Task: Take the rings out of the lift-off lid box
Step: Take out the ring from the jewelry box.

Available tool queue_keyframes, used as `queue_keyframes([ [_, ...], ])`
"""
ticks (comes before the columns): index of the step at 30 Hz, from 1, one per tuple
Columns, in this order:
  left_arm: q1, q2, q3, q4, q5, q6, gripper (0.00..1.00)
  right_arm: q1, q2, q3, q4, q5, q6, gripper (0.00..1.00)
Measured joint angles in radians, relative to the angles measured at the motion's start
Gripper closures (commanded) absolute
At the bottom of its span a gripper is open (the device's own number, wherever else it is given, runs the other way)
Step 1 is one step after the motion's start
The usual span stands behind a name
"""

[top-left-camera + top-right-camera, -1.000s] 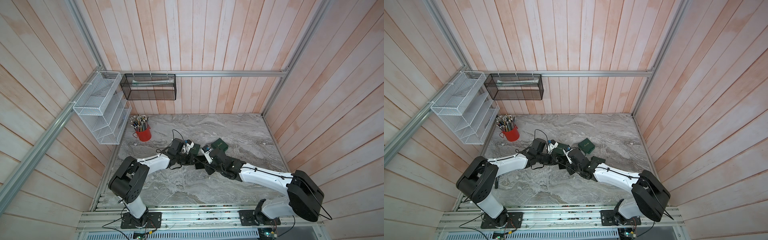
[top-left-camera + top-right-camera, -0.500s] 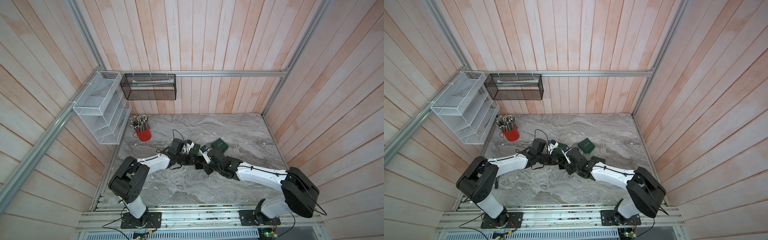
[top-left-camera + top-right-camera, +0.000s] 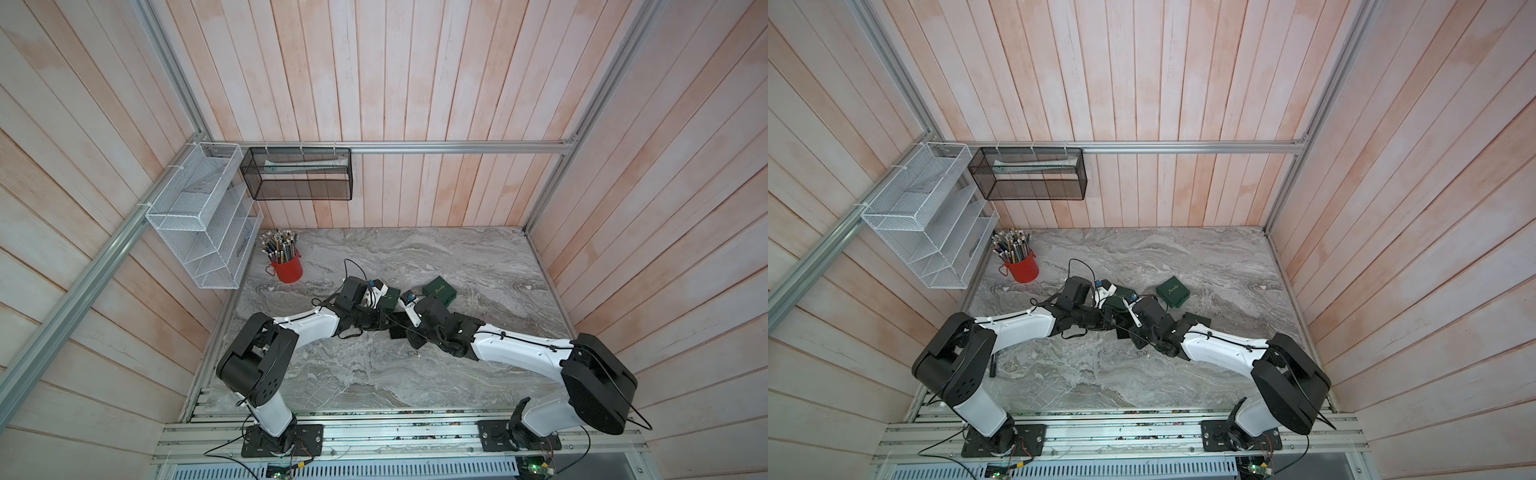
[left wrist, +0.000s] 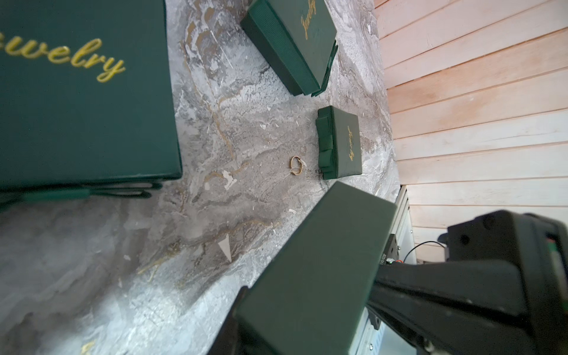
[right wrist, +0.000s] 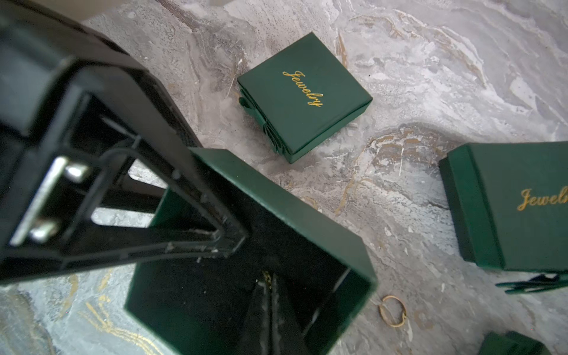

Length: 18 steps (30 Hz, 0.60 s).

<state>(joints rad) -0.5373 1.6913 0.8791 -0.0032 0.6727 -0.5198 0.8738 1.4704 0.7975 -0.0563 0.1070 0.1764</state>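
Your right gripper (image 5: 268, 292) reaches into the open dark green cardboard box (image 5: 295, 199), tips pressed together at a gold glint (image 5: 267, 278); you can't tell whether it's pinched. Your left gripper (image 4: 312, 293) clamps that box. One thin gold-toned ring (image 5: 392, 310) lies on the grey marble tabletop (image 5: 430, 76) just outside it. Gold script "Jewelry" marks the closed green box (image 3: 439, 291) at two o'clock from the grippers in a top view.

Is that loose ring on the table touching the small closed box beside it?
Apart. The left wrist view shows a strip of bare marble between the ring and the small closed box.
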Motion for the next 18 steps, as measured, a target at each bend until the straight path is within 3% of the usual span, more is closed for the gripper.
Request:
queue_keyframes([
  [18, -0.001, 0.013, 0.000, 0.036, 0.008, -0.008, 0.77, -0.043, -0.113, -0.070, 0.050, -0.045, 0.093, 1.00],
])
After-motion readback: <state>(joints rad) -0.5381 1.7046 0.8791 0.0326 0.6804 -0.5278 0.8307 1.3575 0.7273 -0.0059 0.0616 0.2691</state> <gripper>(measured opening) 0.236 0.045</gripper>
